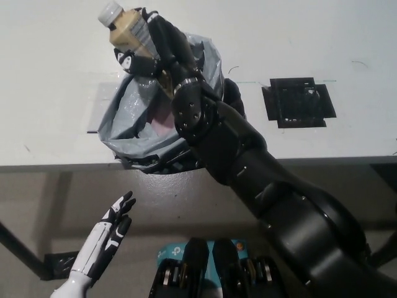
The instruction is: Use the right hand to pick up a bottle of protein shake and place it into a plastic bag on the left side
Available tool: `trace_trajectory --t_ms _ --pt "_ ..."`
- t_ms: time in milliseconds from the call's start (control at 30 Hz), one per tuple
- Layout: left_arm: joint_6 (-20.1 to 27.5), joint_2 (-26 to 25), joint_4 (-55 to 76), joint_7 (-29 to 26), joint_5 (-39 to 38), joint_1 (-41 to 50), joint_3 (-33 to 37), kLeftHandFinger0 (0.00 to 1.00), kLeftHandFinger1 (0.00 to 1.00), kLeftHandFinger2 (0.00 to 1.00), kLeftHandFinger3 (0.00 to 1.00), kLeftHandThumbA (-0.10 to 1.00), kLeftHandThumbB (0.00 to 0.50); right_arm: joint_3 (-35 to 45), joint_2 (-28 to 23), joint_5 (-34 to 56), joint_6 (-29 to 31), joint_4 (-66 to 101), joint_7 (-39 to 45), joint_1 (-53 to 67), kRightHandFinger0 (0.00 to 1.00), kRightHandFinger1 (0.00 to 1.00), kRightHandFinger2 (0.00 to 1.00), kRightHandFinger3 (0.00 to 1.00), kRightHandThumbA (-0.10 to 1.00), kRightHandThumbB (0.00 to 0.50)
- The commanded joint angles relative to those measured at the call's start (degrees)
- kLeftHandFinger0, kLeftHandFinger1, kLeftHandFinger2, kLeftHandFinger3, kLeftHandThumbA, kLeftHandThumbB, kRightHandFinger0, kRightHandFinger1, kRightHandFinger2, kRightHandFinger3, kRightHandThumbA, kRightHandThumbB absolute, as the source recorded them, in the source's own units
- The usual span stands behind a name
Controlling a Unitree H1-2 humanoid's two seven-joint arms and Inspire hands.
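I see my right hand (158, 46) grasping the protein shake bottle (128, 29), tilted over the grey plastic bag (124, 121); my left hand (115, 226) rests open below the table (49, 62).

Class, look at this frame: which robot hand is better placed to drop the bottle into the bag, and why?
The right robot hand. It already grips the protein shake bottle above the grey plastic bag, whose mouth is open. The left robot hand rests open below the table edge, holding nothing.
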State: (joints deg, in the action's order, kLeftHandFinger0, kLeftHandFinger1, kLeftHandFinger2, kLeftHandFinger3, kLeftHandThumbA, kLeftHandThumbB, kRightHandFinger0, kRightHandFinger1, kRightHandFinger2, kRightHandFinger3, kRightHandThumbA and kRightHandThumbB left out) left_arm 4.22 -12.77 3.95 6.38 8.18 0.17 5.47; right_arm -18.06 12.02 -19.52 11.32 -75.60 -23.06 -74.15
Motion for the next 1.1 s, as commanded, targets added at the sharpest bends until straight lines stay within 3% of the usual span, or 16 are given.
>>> trace_trajectory --t_ms 0,33,67,100,133,167,233,400,500,633,800,833,933,1067 --pt "0.61 -0.91 1.68 0.54 0.81 -1.31 -0.14 1.0 1.0 1.0 1.0 1.0 0.184 -1.4 -2.25 -2.19 1.7 0.67 -0.64 -1.96 0.05 0.38 0.71 0.8 0.04 0.179" --pt "0.44 -0.93 1.73 0.58 0.88 -1.38 -0.13 1.0 1.0 1.0 1.0 1.0 0.185 -1.85 -2.57 -2.46 0.57 0.73 0.73 -2.12 0.08 0.39 0.69 0.77 0.13 0.171" --pt "0.17 -0.97 1.76 0.7 0.93 -1.58 -0.07 1.0 1.0 1.0 1.0 1.0 0.193 -2.83 -3.56 -2.78 -0.68 0.96 5.44 -2.4 0.57 0.88 1.0 1.0 0.58 0.337" --pt "0.03 -0.94 1.73 0.74 1.03 -1.75 0.01 1.0 1.0 1.0 1.0 1.0 0.186 -3.76 -4.54 -2.91 -1.4 1.27 10.74 -2.6 1.0 1.0 1.0 1.0 0.71 0.38" --pt "-0.03 -0.89 1.68 0.74 1.14 -1.86 0.09 1.0 1.0 1.0 1.0 1.0 0.184 -4.33 -5.07 -2.92 -1.82 1.58 13.48 -2.65 1.0 1.0 1.0 1.0 0.74 0.375" --pt "-0.11 -0.96 1.68 0.75 1.47 -1.98 0.22 1.0 1.0 1.0 1.0 1.0 0.176 -5.66 -5.77 -3.79 -2.68 2.28 16.26 -2.69 1.0 1.0 1.0 1.0 0.86 0.444" --pt "-0.38 -0.97 1.85 0.8 1.5 -1.99 0.24 1.0 1.0 1.0 1.0 1.0 0.179 -6.04 -6.3 -3.6 -3.81 3.66 18.29 -2.34 1.0 1.0 1.0 1.0 0.87 0.483" --pt "-0.62 -0.94 1.83 0.94 1.13 -2.65 0.15 1.0 1.0 1.0 1.0 1.0 0.168 -6.51 -7.4 -3.29 -3.72 6.02 19.97 -1.64 1.0 1.0 1.0 1.0 0.91 0.465" --pt "-0.47 -0.98 1.68 0.94 1.26 -2.96 0.2 1.0 1.0 1.0 1.0 1.0 0.166 -5.84 -7.75 -2.4 -4.03 7.3 20.96 -1.11 1.0 1.0 1.0 1.0 1.0 0.443" --pt "-0.86 -1.03 1.63 1.16 1.58 -3.32 0.32 1.0 1.0 1.0 1.0 1.0 0.168 -3.48 -8.4 -0.47 -3.29 11.29 21.47 -0.23 1.0 1.0 1.0 1.0 1.0 0.376" --pt "-1.3 -0.98 1.5 1.28 1.53 -3.38 0.31 1.0 1.0 1.0 1.0 1.0 0.19 -0.26 -9.51 1.56 -3.07 19.56 22.84 0.93 1.0 1.0 1.0 1.0 1.0 0.384" --pt "-1.36 -0.97 1.48 1.39 1.46 -3.4 0.34 1.0 1.0 1.0 1.0 1.0 0.195 1.34 -10.09 3.06 -2.71 23.57 23.31 1.37 1.0 1.0 1.0 1.0 1.0 0.436" --pt "-1.49 -1.04 1.78 1.94 0.93 -3.39 0.45 1.0 1.0 1.0 1.0 1.0 0.189 5.94 -11.23 7.8 -3.7 34.89 25.98 2.77 1.0 1.0 1.0 1.0 1.0 0.461" --pt "-0.74 -0.89 1.05 1.57 1.15 -4.71 0.36 1.0 1.0 1.0 1.0 1.0 0.174 10.69 -13.45 12.79 -7.98 54.59 28.08 5.4 1.0 1.0 1.0 1.0 1.0 0.396"
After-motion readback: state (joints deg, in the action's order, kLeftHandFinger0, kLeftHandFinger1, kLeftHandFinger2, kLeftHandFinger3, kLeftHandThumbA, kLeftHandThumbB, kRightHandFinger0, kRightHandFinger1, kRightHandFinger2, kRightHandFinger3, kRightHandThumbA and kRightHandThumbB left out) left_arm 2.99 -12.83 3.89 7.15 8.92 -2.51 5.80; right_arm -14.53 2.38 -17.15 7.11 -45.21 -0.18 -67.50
